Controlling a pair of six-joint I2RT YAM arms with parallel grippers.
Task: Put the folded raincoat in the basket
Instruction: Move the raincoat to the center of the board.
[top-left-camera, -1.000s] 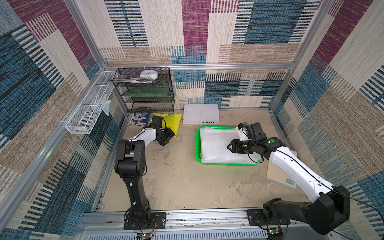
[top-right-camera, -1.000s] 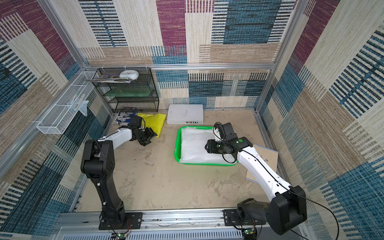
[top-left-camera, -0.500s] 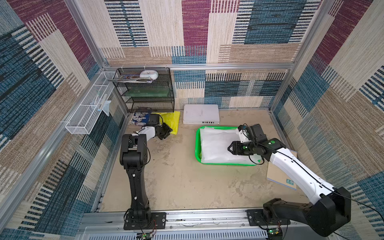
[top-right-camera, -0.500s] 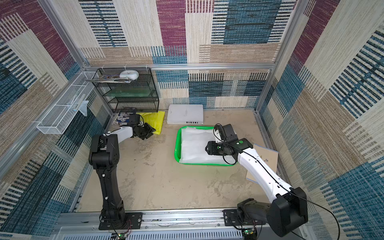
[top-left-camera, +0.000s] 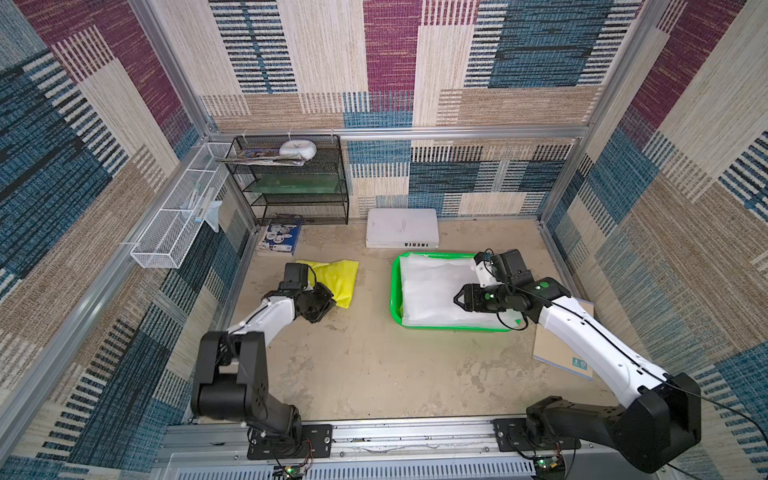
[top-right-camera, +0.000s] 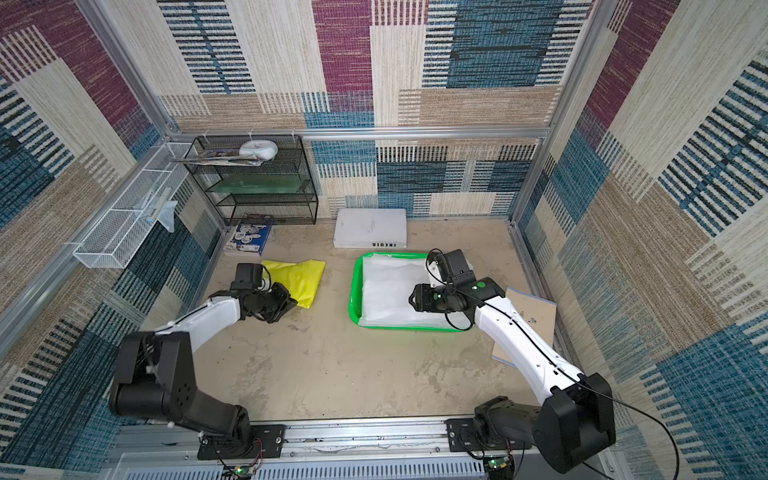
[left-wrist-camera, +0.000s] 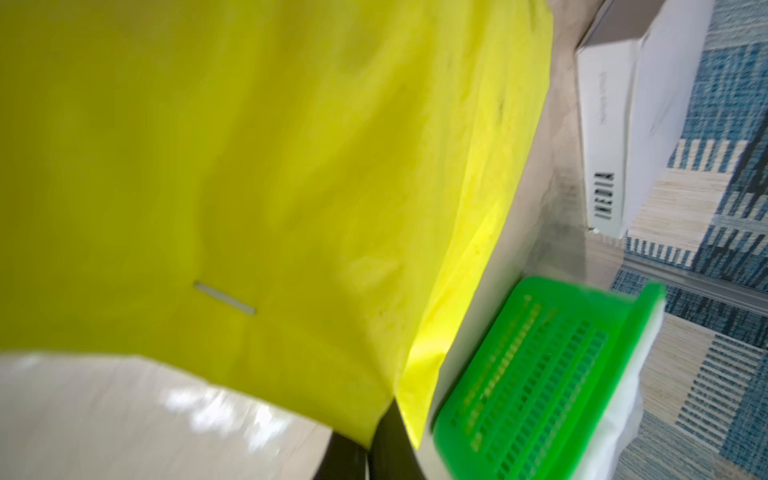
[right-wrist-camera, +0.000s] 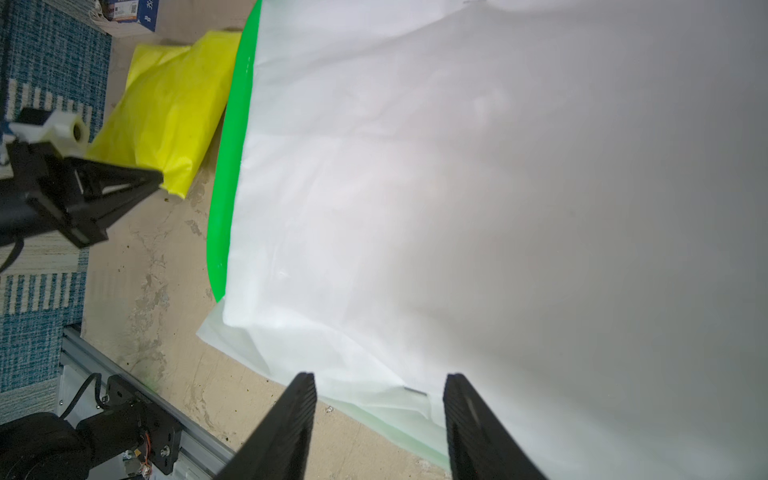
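While the left gripper (top-left-camera: 328, 305) pinches a corner of the yellow folded raincoat (top-left-camera: 336, 276), on the tabletop (top-left-camera: 374, 365) near its left edge, outside the green basket (top-left-camera: 395, 291), the right gripper (top-left-camera: 457, 299) hovers with jaws apart over white sheeting (top-left-camera: 432, 286) filling that basket.

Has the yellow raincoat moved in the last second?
Yes. The yellow raincoat has slid away from the black mesh shelf rack, toward the robot's side, its corner in the left gripper.

a black mesh shelf rack (top-left-camera: 303, 203) stands at the back; a white wire basket (top-left-camera: 166, 245) hangs beside it, a blue booklet (top-left-camera: 282, 237) lies at its foot, a white box (top-left-camera: 402, 226) nearby.
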